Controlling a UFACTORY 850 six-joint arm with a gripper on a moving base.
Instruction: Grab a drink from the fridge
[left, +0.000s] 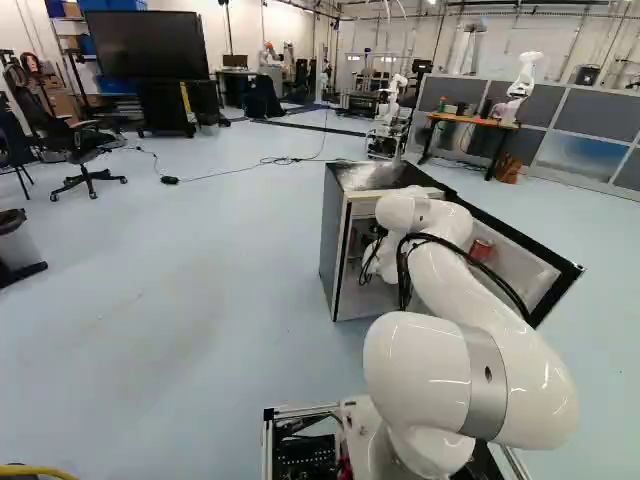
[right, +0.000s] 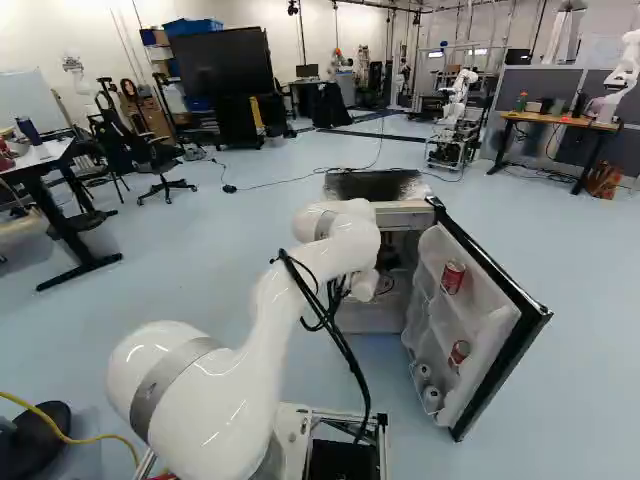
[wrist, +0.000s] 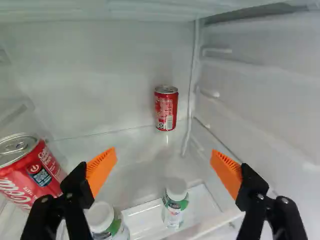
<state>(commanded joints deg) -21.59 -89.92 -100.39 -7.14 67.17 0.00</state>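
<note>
We rise from the joint at the foot of both base views with our white arm (left: 475, 270), its big, silver-banded shoulder (right: 180, 390) swung out to the left in the right base view. From there we reach ahead and bend at the elbow (right: 345, 225), our wrist (right: 363, 287) dropped below it. Black cables (right: 345, 355) loop along us. Our gripper (wrist: 164, 154) stands open, black fingers spread wide, orange pads (wrist: 102, 171) facing each other across the gap.

in the fridge (left: 333, 240), one can (wrist: 166, 110) stands behind two bottles (wrist: 175, 206); another can (wrist: 30, 175) stands beside them.
</note>
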